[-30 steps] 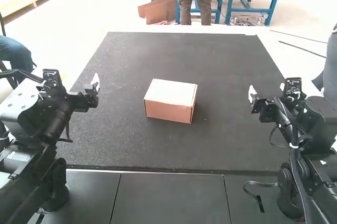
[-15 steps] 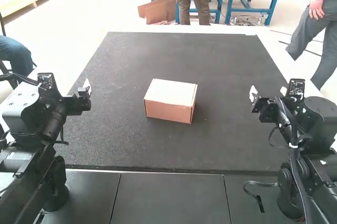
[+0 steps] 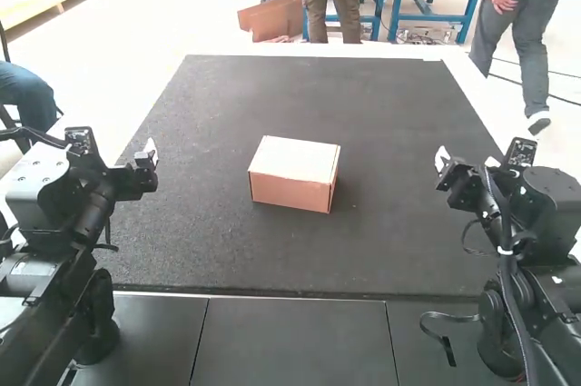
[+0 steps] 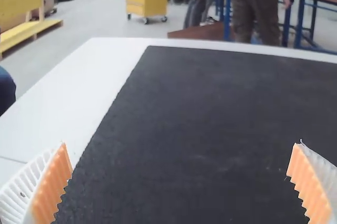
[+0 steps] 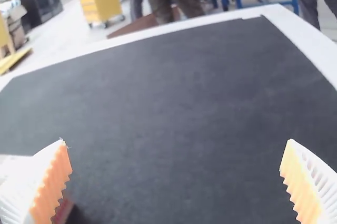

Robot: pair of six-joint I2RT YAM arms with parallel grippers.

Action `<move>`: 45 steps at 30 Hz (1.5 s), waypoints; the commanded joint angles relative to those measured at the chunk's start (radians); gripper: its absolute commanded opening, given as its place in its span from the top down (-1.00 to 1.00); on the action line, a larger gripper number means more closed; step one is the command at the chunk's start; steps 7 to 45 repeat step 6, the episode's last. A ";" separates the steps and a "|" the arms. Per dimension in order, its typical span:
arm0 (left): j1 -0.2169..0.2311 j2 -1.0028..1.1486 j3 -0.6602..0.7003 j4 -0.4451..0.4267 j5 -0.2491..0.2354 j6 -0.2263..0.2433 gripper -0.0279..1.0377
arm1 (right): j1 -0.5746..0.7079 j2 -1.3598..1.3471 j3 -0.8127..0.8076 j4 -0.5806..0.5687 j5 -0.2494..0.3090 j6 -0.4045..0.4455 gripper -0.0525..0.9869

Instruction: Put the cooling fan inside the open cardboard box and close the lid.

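Cardboard box (image 3: 294, 173): stands on the black mat (image 3: 381, 104), about midway between left and right and a little nearer the near edge than the far one. Lid down, top face flat and shut. Box is turned slightly, with one long side and one short end facing the near side. Nothing else lies on the mat around it.

Left gripper (image 3: 147, 166): at the left edge of the mat, level with the box and well apart from it, pointing toward the mat's far edge. Fingers spread wide with nothing between them. In the left wrist view the orange pads (image 4: 51, 190) stand far apart, with bare mat and the white table (image 4: 63, 103) beyond them.

Right gripper (image 3: 447, 177): at the right side of the mat, also level with the box and well apart from it, pointing inward. Fingers likewise spread wide and empty; in the right wrist view the ribbed pads (image 5: 295, 182) frame bare mat.

Box lies between the two grippers and touches neither.
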 commanded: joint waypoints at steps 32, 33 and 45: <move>0.001 -0.012 -0.007 0.005 0.000 -0.009 -0.87 | -0.001 -0.010 -0.004 0.008 0.015 0.014 -0.85; 0.001 -0.012 -0.007 0.005 0.000 -0.009 -0.87 | -0.001 -0.010 -0.004 0.008 0.015 0.014 -0.85; 0.001 -0.012 -0.007 0.005 0.000 -0.009 -0.87 | -0.001 -0.010 -0.004 0.008 0.015 0.014 -0.85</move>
